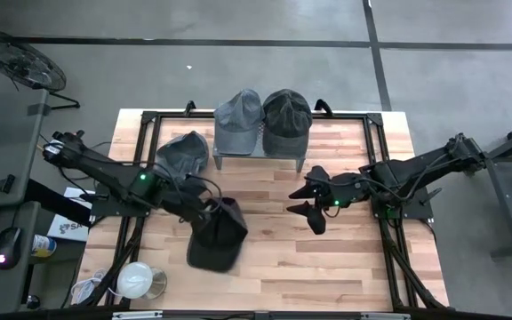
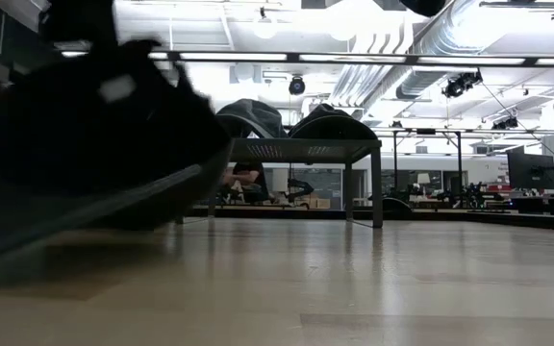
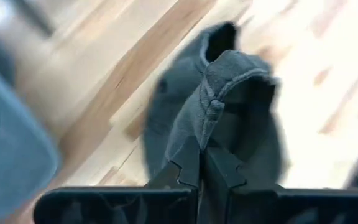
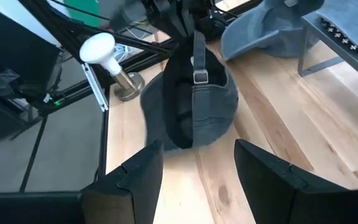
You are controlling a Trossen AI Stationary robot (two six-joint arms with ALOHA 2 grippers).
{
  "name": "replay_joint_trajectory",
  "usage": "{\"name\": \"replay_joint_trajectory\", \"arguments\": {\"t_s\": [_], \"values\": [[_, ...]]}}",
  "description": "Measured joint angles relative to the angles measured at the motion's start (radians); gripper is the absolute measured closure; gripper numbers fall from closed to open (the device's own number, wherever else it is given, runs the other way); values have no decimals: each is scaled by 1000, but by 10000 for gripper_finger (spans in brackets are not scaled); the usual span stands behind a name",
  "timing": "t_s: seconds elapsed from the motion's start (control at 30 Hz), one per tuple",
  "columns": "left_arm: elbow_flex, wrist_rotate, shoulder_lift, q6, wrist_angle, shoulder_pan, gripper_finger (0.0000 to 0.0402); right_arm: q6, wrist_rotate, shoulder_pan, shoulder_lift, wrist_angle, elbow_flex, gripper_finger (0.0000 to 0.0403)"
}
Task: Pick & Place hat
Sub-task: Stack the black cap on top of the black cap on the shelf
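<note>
Dark cap pinched in the left fingers above the desk

Dark cap (image 1: pixel 217 236) hangs from the left gripper (image 1: pixel 210 212), whose fingers (image 3: pixel 191 168) are closed together on the rear edge of the cap, beside its adjustment strap. The cap sits over the front-left part of the wooden desk (image 1: pixel 327 267), crown hanging down; the low view shows it raised, with its brim tilted over the boards. From the right wrist view the strap and buckle face that camera.

Right gripper (image 1: pixel 314 203) hovers over the middle of the desk, well apart from the cap, its fingers (image 4: pixel 132 177) partly open and holding nothing.

A small metal rack (image 1: pixel 258 156) stands at the back of the desk with two grey caps on top, a lighter one (image 1: pixel 238 121) and a darker one (image 1: pixel 286 120) touching side by side. Another grey cap (image 1: pixel 183 153) lies on the desk just left of the rack. A white round lamp (image 1: pixel 135 280) stands at the front-left corner.
</note>
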Motion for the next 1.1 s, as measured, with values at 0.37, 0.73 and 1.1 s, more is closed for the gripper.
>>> {"name": "replay_joint_trajectory", "arguments": {"t_s": [0.37, 0.73, 1.1], "values": [[252, 23, 0, 405, 140, -82, 401, -34, 0, 0, 0, 59, 0, 212], [289, 94, 0, 660, 437, -154, 402, -220, -66, 0, 0, 282, 0, 212], [288, 99, 0, 737, 584, -153, 401, -453, -145, 1, 30, 332, 0, 212]]}}
